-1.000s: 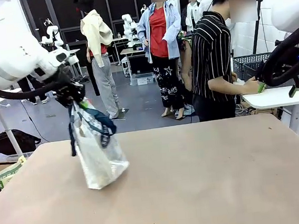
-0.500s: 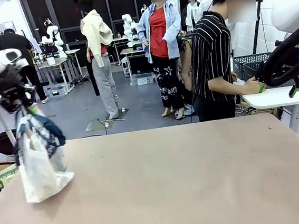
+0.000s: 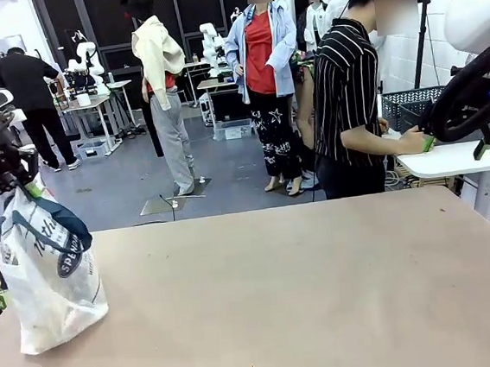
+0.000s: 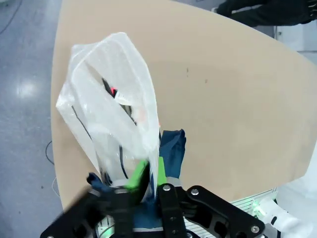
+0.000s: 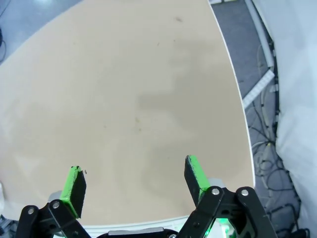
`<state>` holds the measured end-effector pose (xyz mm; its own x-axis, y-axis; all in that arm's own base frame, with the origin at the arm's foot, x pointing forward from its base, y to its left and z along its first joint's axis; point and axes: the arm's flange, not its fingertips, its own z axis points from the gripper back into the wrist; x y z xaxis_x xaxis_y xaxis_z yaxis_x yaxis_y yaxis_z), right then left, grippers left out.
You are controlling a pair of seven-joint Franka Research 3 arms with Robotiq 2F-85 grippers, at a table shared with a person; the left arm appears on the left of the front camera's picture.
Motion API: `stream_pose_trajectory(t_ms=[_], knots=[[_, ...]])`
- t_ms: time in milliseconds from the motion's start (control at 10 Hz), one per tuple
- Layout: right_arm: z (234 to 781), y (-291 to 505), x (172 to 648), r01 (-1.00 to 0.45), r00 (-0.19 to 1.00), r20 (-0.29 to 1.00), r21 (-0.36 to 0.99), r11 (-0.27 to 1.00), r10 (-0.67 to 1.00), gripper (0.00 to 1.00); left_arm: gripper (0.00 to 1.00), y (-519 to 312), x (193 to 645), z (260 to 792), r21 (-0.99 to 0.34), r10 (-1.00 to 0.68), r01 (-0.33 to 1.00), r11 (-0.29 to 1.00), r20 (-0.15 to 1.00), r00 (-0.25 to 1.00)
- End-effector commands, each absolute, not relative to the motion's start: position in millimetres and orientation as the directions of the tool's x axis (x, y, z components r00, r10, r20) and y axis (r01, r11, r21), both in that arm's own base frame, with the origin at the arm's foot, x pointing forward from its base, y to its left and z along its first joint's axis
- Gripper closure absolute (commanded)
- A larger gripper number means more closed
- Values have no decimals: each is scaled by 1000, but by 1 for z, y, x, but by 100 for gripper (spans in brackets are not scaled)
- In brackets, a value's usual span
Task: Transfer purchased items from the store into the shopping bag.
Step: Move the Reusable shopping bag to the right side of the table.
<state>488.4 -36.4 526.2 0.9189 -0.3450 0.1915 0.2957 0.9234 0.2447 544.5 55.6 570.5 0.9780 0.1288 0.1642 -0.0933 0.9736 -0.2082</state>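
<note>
Far left of the front view: shopping bag [image 3: 46, 281] standing roughly upright on the table [image 3: 307, 290], long axis running top to bottom, logo side turned toward the camera, navy handles [image 3: 36, 225] bunched at the top. Sitting right at the table's left edge, bottom resting on the board. Left gripper [image 3: 6, 176] just starting to open on the bag's top, straight above it; in the left wrist view the green pads [image 4: 143, 173] loosening on plastic and blue strap, with something red and dark showing faintly through the bag [image 4: 116, 114].

Moving right: loads of bare tan tabletop, wide open all the way across. Person in a striped shirt [image 3: 345, 96] past the far edge, upper middle-right. Right gripper [image 5: 133, 186] spread wide with nothing in it, hanging over the table's corner. Grey lab floor beyond.
</note>
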Motion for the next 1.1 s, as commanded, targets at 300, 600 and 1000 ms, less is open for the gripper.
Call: stream_pose_trajectory(t_ms=[300,600,1000], knots=[[525,-36,489,283,923,193,243,928,-332,0,0,10,550,621,-140,82,-41,989,299,951],[525,-36,489,283,923,193,243,928,-332,0,0,-76,529,646,-29,-128,156,987,434,892],[525,-36,489,283,923,193,243,928,-332,0,0,-182,589,586,-70,-308,338,938,274,911]])
